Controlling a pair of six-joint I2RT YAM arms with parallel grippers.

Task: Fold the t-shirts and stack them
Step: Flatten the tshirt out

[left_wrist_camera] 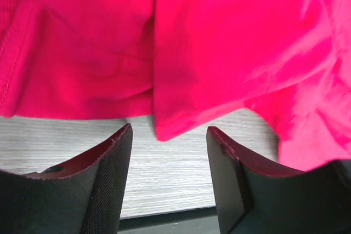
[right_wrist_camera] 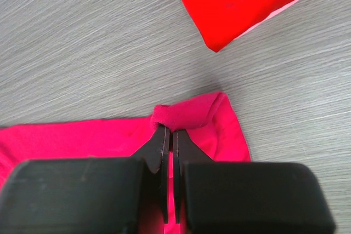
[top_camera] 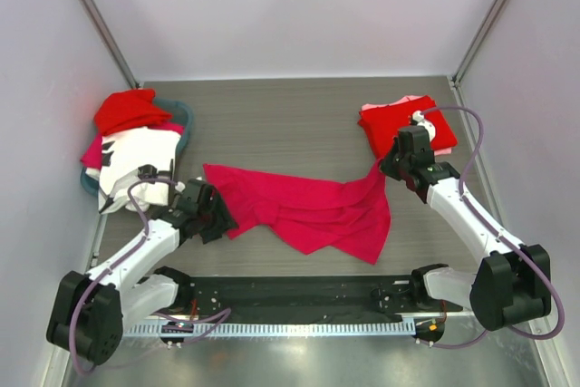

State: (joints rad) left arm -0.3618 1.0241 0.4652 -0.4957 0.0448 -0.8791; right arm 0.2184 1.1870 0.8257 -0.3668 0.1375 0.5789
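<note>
The spread t-shirt (top_camera: 308, 210) is shown in crimson pink on a desk (top_camera: 272, 115) patterned in grey wood grain. The folded shirt (top_camera: 382, 124) is coloured bright red, pale pink edging beneath. A white shirt (top_camera: 136, 147) is marked with black print; the basket (top_camera: 184, 115) is tinted teal.

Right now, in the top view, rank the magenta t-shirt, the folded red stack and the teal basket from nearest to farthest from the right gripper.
1. magenta t-shirt: mid-table, its corner pinched in the right gripper.
2. folded red stack: just behind that gripper, back right.
3. teal basket: across the table, back left.
</note>
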